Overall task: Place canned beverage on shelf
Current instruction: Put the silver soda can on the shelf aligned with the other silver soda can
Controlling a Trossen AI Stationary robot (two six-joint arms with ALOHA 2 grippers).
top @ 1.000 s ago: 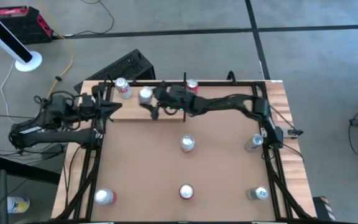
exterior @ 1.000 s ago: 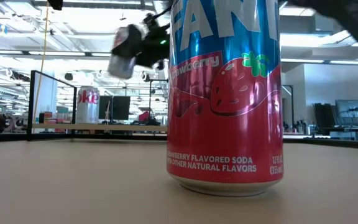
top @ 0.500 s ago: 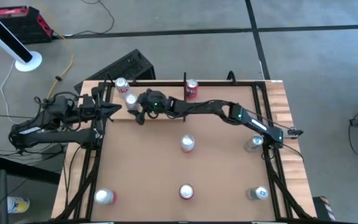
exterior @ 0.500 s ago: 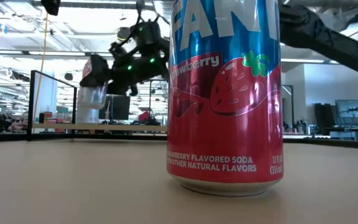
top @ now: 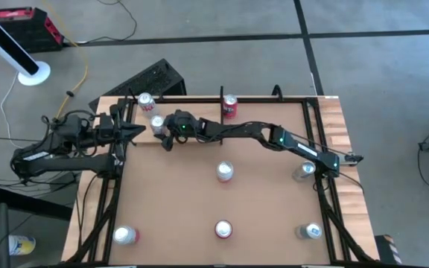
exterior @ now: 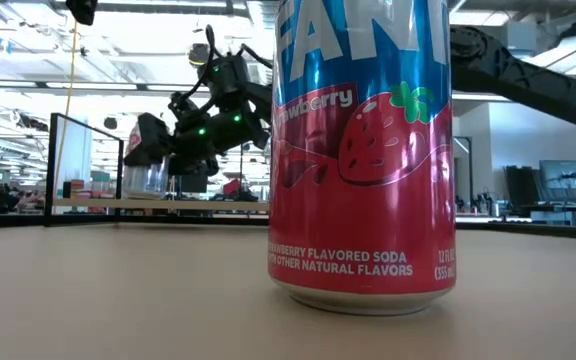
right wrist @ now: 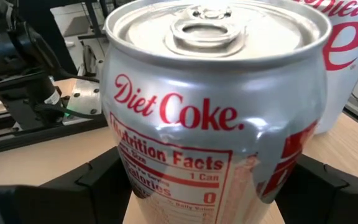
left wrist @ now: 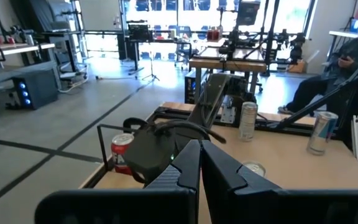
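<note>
bright, even light; glaring background windows

On the shelf (top: 199,119), 2 cans (top: 147,102) stand close together at the left end, with the right gripper (top: 164,128) beside them. A red can (top: 230,105) stands farther right. Bare plank lies between. The black upright (top: 221,92) rises just beside the red can.

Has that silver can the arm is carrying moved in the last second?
Yes. In the high view the Diet Coke can, held by the right end effector, has gone left along the shelf, away from the red can.
</note>
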